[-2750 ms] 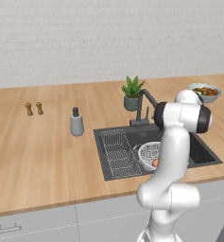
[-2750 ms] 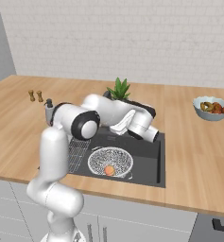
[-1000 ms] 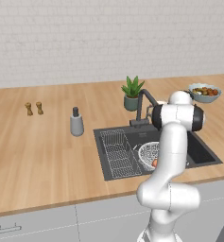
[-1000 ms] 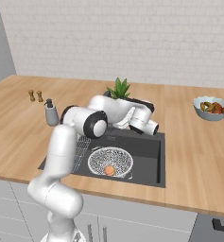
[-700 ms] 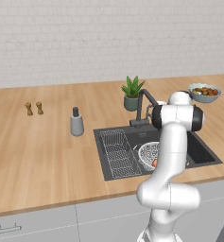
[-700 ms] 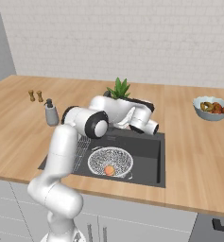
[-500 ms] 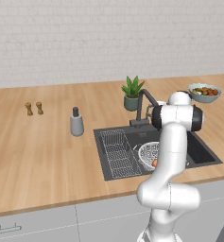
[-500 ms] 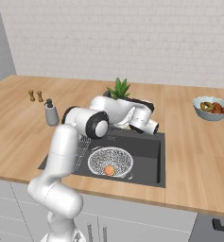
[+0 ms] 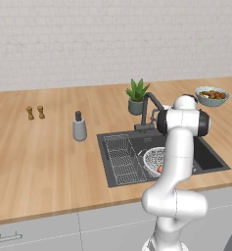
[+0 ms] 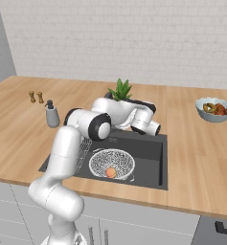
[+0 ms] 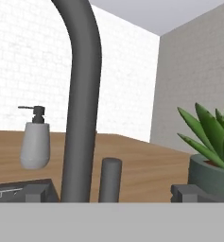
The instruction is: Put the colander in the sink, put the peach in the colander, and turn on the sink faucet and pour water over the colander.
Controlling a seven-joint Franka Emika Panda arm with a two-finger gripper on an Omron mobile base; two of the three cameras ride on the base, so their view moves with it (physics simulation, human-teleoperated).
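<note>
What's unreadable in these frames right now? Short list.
- Hand open or shut: hand view shows two dark finger tips flanking the tall dark grey sink faucet, but the bottom edge cuts them; the white arm hides the hand in the left base view.
- Small orange-pink peach in the white-silver mesh colander: mostly behind the arm in left base view.
- Water: none discernible.

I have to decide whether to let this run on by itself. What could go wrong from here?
1. The hand is close to the faucet and its short lever. The gripper could bump the pipe instead of moving the lever.
2. The potted plant stands right beside the faucet, so a wide swing might knock it.
3. The colander with the peach sits at the front of the sink. If the spout isn't over it, water may miss.
</note>
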